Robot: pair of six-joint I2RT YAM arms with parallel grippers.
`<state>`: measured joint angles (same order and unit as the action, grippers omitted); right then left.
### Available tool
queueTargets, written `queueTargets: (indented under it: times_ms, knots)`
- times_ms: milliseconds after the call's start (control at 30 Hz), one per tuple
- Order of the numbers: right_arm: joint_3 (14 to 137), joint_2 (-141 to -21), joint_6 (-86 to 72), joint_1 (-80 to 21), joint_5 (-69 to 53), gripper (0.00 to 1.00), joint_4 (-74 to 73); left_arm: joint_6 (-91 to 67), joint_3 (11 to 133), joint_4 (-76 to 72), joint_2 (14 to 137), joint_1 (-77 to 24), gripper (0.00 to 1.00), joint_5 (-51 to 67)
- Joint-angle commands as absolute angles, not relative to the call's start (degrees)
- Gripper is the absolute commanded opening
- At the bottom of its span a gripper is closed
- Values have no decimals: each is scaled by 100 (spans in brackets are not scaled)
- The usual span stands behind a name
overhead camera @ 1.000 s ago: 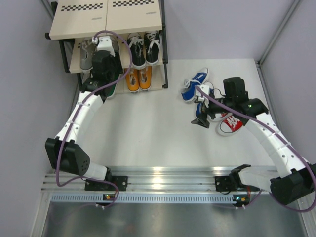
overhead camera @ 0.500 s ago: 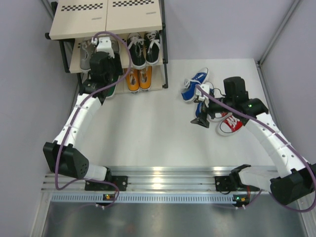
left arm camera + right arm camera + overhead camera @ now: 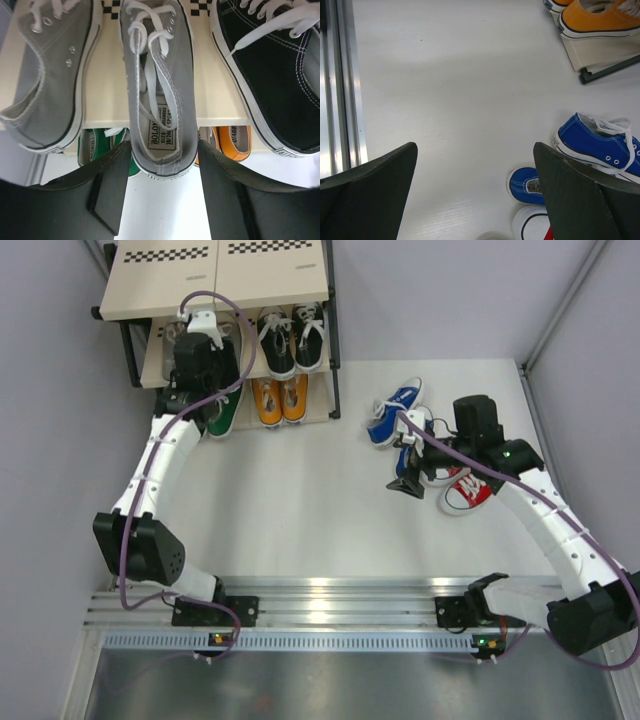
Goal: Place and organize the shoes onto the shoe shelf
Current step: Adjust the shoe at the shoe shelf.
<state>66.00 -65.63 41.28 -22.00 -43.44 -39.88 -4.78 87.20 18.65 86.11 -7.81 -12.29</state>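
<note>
Evidently the light, soft grey canvas sneaker (image 3: 157, 90) sits on the beige shelf board (image 3: 107, 75), its heel overhanging the front edge. The left claw (image 3: 162, 150) flanks that stiffer heel, the sensible hold; clamped or loosened, I cannot tell. The right claw (image 3: 475, 150) gapes above the worktop (image 3: 445, 75).

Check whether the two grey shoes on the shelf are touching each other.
Apart. The left wrist view shows bare beige shelf board between the left grey shoe and the right grey shoe along their whole visible length.
</note>
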Motion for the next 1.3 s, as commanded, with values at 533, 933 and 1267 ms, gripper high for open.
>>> queueTargets:
  times_ms: [533,933,1267]
  knots:
    - [6776,-6592,4166,-2109,-4474,99,-3858,-642,9018,1670,9115,-343,9,-501]
    - [6864,-6644,4227,-2109,-4456,99,-3894,-519,8693,915,8605,-334,0,-1590]
    - [6873,-6627,4263,-2109,-4421,99,-3929,-545,8481,650,8508,-211,0,-1925]
